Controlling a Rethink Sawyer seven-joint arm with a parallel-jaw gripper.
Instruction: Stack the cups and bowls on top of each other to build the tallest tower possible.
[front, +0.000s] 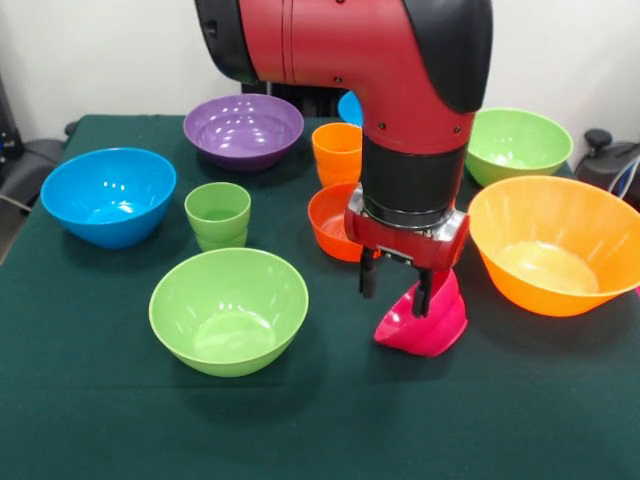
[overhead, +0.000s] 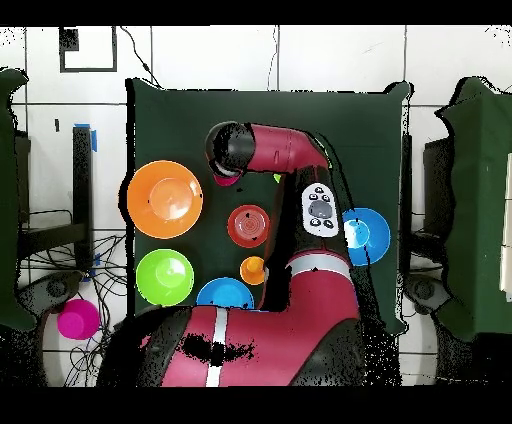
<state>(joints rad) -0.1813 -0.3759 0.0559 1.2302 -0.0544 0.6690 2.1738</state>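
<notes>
My gripper (front: 396, 285) hangs low over the table, fingers apart. Its finger on the right in the front view touches the rim of the small magenta bowl (front: 425, 322), which is tipped on its side with its mouth to the left; the other finger is free. The bowl peeks out under the arm in the overhead view (overhead: 227, 181). The small orange-red bowl (front: 328, 222) and orange cup (front: 337, 152) stand just behind. The light green cup (front: 217, 213) stands left of them, a light green bowl (front: 228, 310) in front of it. The large orange bowl (front: 555, 245) is at the right.
A blue bowl (front: 108, 195) sits far left and a purple bowl (front: 243, 130) at the back. A second green bowl (front: 517, 145) is back right. A second blue bowl (front: 349, 107) is mostly hidden behind the arm. A magenta round thing (overhead: 77, 318) lies off the table.
</notes>
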